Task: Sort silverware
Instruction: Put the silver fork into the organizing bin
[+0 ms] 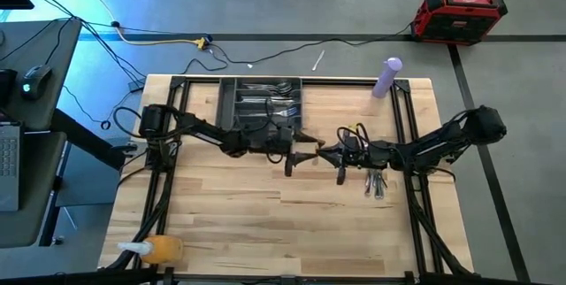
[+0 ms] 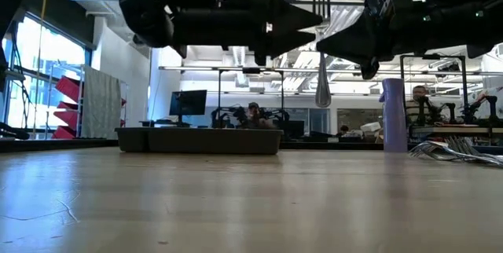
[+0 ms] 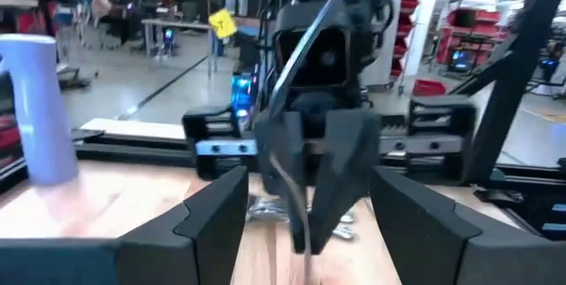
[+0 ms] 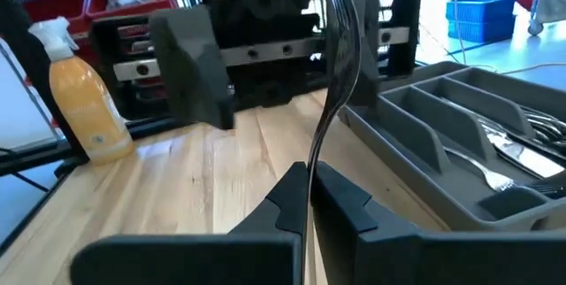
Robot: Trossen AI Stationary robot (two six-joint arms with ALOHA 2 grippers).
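Holding a fork [image 4: 340, 50] by its handle, the right end effector [image 4: 308, 198] is clenched on it near the middle of the worktop [image 1: 265, 205], lifted clear of the wood; in the low view the fork [image 2: 321, 56] hangs upright in the air, tines up. The left end effector [image 3: 305, 223] faces it just beside, fingers [image 3: 217, 214] spread wide on either side of the fork, not gripping it. More silverware [image 1: 376, 183] lies in a loose pile toward the right edge, and further pieces [image 1: 270, 101] rest in the dark grey tray [image 1: 228, 99] at the far edge. A purple bottle [image 1: 387, 77] stands near the far right corner, an orange spray bottle [image 1: 155, 250] at the near left corner.
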